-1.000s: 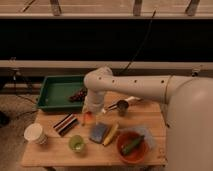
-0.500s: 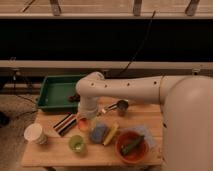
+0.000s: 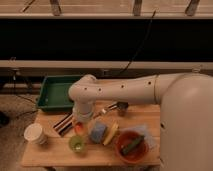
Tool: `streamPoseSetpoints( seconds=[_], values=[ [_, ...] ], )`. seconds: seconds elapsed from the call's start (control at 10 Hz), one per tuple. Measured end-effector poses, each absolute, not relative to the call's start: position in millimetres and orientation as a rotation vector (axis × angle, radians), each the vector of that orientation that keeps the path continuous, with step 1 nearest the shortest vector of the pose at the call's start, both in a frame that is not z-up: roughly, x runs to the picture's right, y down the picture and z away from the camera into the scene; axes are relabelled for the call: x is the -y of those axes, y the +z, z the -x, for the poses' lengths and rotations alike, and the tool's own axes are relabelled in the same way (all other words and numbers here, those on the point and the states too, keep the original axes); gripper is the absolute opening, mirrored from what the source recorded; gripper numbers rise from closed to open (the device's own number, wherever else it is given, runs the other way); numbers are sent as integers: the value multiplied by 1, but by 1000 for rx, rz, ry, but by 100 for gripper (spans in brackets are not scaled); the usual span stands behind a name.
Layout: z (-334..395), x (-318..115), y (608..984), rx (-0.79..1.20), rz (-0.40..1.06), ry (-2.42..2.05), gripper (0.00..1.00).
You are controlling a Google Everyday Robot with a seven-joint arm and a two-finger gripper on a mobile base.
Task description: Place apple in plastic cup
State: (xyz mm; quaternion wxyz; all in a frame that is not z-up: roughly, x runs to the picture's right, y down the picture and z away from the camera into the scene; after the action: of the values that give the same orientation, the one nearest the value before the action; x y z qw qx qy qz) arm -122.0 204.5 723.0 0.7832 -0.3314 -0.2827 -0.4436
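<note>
The apple (image 3: 78, 129), small and orange-red, sits in my gripper (image 3: 79, 125), which points down from the wrist at the left end of the white arm (image 3: 120, 90). The gripper is shut on the apple. The plastic cup (image 3: 76, 144), short and translucent green, stands upright on the wooden table just in front of and below the apple. The apple hangs close above the cup's far rim, and the arm hides the fingers' upper part.
A white paper cup (image 3: 35, 134) stands at the table's left. A blue sponge (image 3: 98, 132), a banana (image 3: 111, 134) and a red bowl (image 3: 120, 150) holding a cucumber (image 3: 133, 145) lie to the right. A green tray (image 3: 52, 95) and a dark metal cup (image 3: 121, 106) are behind.
The gripper has carried the apple leftward and toward the table's front, from near the middle of the table to just above the green cup.
</note>
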Motion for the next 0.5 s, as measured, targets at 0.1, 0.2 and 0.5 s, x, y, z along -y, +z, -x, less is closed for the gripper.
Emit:
streamPoseSetpoints(
  seconds=[0.1,0.2,0.5],
  values=[
    [124,-205,722,610,712,-967,0],
    [125,-207,720,609,714,-979,0],
    [130,-214,713,610,719,-1012,0]
  ],
)
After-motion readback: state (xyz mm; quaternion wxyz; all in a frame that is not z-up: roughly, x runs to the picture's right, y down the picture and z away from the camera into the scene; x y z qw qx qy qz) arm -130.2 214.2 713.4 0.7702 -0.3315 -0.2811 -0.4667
